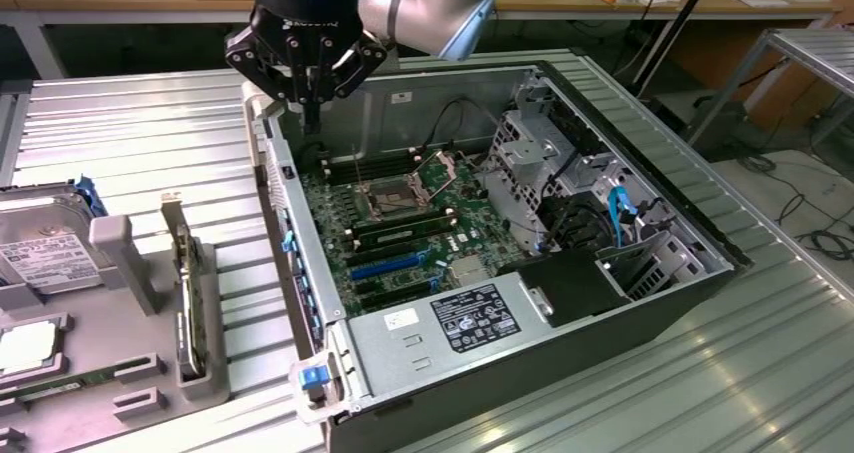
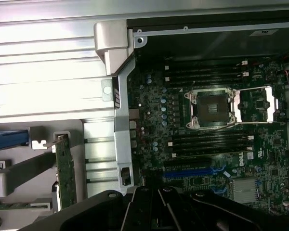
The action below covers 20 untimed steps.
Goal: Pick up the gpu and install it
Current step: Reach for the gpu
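Case: one open computer case (image 1: 561, 373) lies on its side on the ribbed metal surface (image 1: 160, 133).
Inside the case: one motherboard (image 1: 447, 235) with one open, empty processor socket (image 1: 396, 201), rows of memory slots on both sides of the socket, and blue expansion slots (image 1: 387, 264). One labelled power supply (image 1: 461, 318) sits at the case's 6 o'clock, and one blue cable (image 1: 617, 208) at its 3 o'clock.
Tray: one grey holder tray (image 1: 134, 273) sits at 9 o'clock of the case in the exterior view.
In the tray: one gpu (image 1: 195, 293), one hard drive (image 1: 40, 253), one square silver chip (image 1: 27, 345) and one narrow green stick (image 1: 74, 382).
Gpu: it stands on edge in a tray slot, just beside the case's side wall and well apart from the gripper.
Arm: it enters from 12 o'clock in the exterior view with the wrist pointing straight down.
Gripper: the gripper (image 1: 311, 118) hangs over the case's 11 o'clock corner above the motherboard, its fingers drawn together with nothing between them.
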{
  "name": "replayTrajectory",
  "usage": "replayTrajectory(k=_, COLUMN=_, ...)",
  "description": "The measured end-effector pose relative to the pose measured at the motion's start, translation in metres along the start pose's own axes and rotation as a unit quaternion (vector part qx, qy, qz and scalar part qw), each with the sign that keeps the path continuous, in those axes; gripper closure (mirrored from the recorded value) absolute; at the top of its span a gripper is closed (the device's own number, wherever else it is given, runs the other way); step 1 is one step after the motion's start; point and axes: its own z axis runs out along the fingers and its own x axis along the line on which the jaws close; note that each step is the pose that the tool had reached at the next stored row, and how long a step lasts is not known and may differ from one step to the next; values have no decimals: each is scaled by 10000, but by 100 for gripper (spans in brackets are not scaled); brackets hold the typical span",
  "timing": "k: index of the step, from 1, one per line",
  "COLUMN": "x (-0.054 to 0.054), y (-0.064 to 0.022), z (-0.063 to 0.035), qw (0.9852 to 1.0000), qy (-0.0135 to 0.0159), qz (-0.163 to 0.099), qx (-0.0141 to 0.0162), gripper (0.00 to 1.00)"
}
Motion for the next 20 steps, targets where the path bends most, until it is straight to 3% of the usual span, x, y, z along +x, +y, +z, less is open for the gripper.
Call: replayTrajectory(k=20, x=209, y=-16, z=-5, qw=10000, qy=0, qz=0, qx=0, gripper=89)
